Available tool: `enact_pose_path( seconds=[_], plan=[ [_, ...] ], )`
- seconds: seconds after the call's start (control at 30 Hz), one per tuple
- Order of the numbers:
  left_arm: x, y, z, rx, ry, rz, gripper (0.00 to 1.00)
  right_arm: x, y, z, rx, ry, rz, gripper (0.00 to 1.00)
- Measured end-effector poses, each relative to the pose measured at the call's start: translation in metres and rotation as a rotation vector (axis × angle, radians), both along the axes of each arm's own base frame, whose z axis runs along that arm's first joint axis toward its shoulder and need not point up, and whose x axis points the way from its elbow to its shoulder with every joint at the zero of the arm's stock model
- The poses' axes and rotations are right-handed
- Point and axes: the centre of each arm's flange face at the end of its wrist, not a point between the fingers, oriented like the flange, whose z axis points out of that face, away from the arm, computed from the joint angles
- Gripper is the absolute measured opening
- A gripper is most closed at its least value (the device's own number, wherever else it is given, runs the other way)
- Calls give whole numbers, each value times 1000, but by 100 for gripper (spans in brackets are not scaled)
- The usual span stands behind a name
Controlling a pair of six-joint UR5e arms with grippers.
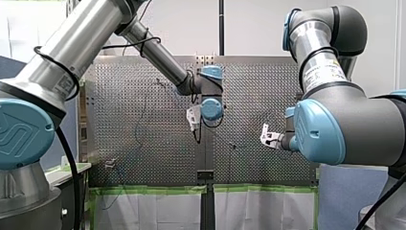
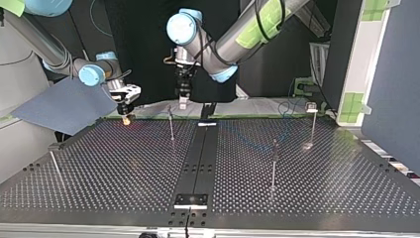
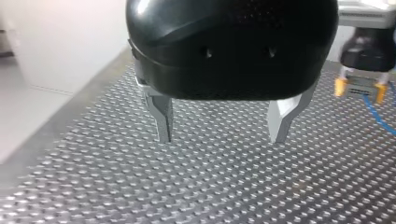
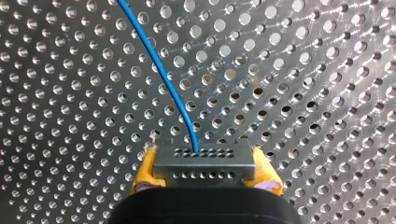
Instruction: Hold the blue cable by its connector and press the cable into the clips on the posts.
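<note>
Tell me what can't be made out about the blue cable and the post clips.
Thin blue cable: far end cut off by the right wrist view's edge; too faint to trace in the top view.
Clips on the thin metal posts: too small in the top view to tell whether any holds cable.
Grey perforated metal connector: rear hidden by my right gripper's black body, right wrist view.

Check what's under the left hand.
Only bare perforated table shows under the open left hand; nothing sits between its fingers. Its black body covers the table farther ahead. Beside it, the right hand holds the connector of the blue cable.
</note>
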Motion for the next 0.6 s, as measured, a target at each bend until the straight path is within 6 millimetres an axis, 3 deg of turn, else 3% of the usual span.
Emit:
enact_pose_path(
  seconds=[0.6],
  plan=[
    [-36, 36, 47, -142, -115, -8, 100, 3, 1, 0, 1, 0, 5, 0]
  ],
)
